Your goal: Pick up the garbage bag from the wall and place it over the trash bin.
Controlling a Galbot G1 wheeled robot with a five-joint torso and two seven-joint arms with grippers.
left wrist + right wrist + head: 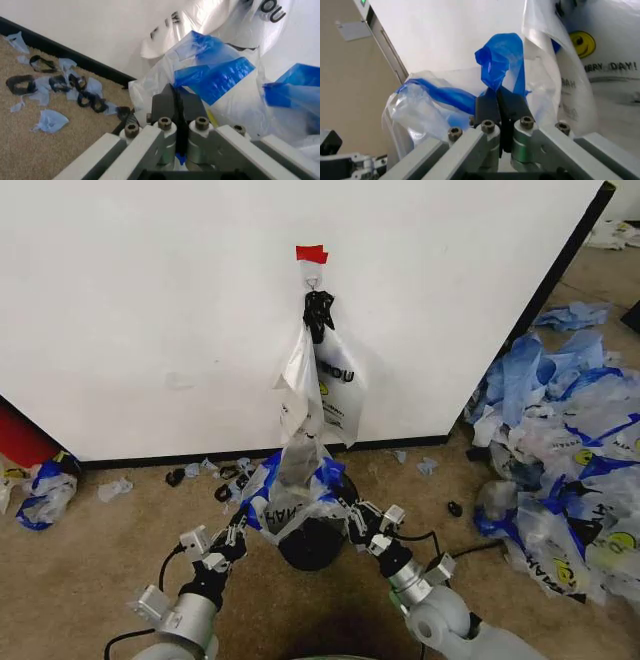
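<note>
Stretching the garbage bag at lower centre over the trash bin, left gripper and right gripper pinch its blue handles; thin plastic could tear or slip free.

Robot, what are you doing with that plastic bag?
The robot holds a garbage bag stretched between both arms, right above the black trash bin on the carpet. The left pincer is shut on one blue handle, and the right pincer is shut on the other. More bags hang from a hook on the white wall behind. The bag is not pulled down over the bin's rim yet.
</note>
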